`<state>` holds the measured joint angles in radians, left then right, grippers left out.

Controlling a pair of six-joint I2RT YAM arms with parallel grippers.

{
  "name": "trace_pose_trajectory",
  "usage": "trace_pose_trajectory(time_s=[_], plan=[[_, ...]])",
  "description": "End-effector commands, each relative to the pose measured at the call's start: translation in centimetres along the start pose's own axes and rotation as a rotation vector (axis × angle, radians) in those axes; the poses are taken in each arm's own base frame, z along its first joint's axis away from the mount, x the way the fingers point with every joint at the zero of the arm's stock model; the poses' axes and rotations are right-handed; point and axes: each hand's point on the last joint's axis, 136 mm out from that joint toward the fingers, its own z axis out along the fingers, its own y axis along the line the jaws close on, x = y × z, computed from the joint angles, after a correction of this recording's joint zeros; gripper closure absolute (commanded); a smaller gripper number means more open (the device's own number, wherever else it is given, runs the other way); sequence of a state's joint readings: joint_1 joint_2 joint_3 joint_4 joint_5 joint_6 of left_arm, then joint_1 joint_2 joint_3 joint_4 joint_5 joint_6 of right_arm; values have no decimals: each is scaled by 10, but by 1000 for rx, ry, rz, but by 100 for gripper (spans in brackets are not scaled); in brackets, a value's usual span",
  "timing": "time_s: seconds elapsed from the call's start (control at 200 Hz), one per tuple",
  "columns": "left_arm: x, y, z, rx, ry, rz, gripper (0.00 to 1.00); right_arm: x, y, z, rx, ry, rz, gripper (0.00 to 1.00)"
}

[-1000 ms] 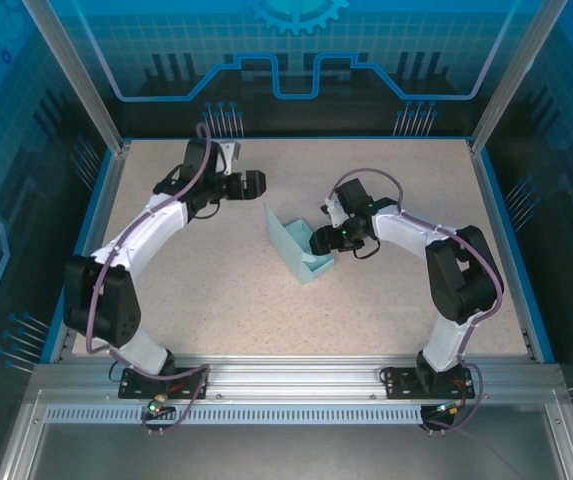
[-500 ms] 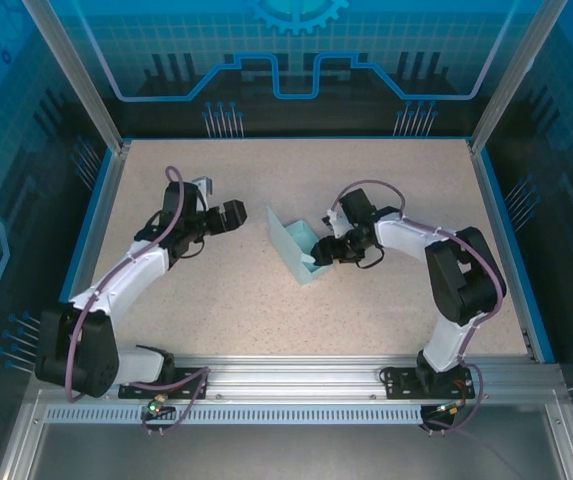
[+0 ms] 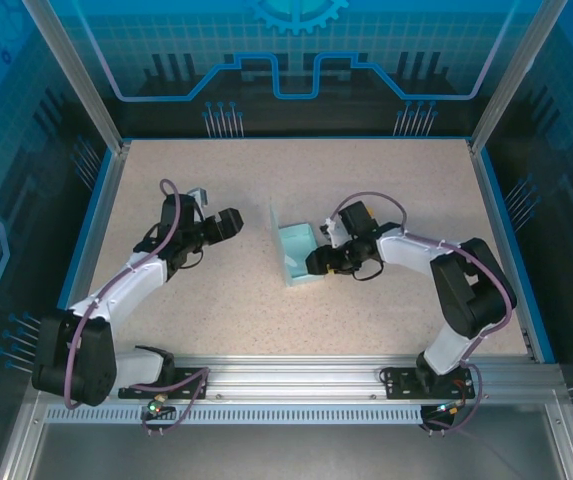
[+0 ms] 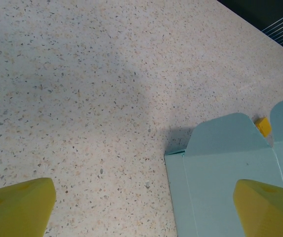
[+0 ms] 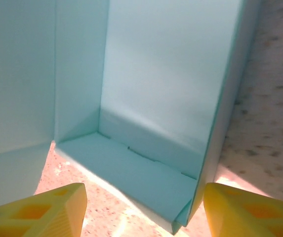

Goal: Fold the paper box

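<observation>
The paper box [image 3: 296, 252], light blue-teal card, stands part-folded on the speckled table near the middle, with one wall raised. My right gripper [image 3: 317, 262] is at its right side, open. In the right wrist view the box's inner walls and bottom flap [image 5: 131, 170] lie just ahead of my right gripper [image 5: 143, 212], whose yellow fingertips [image 5: 252, 210] straddle the box's lower corner without pinching it. My left gripper [image 3: 233, 222] hovers left of the box, open and holding nothing. The left wrist view has a flat panel of the box [image 4: 230, 173] with a rounded flap, and my left gripper [image 4: 141, 212] partly over it.
A yellow fingertip of my right gripper shows behind the box's flaps in the left wrist view. The speckled table [image 3: 216, 300] is bordered by blue raised edges [image 3: 101, 215] and aluminium posts. A metal rail [image 3: 286, 375] runs along the near edge by the arm bases.
My left arm has drawn back toward the near left and lowered. The right gripper has shifted left and nearer, and the box has swung from a diagonal to a more upright stance.
</observation>
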<state>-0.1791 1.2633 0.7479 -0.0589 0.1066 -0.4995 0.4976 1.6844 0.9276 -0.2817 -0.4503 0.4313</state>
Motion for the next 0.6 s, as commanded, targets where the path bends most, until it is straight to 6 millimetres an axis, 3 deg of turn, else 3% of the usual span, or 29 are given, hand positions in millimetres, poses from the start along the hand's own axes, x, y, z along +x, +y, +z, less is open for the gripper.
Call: trace_pose_trajectory(time_s=[0.0,0.175,0.255,0.385,0.595], plan=[[-10,6,-8,-11,-56,-20,6,-1,26,9,-67,-18,-18,36],[-10,19,-13,-35,-69,-42,6,-2,53,19,-101,-17,-69,36],[-9,23,-16,-38,-74,-49,6,-3,55,16,-94,-24,-94,36],[-7,25,-18,-39,-74,-48,6,-12,33,0,34,-46,-150,36],[-6,23,-19,-29,-66,-34,6,-54,5,-38,202,-133,-333,38]])
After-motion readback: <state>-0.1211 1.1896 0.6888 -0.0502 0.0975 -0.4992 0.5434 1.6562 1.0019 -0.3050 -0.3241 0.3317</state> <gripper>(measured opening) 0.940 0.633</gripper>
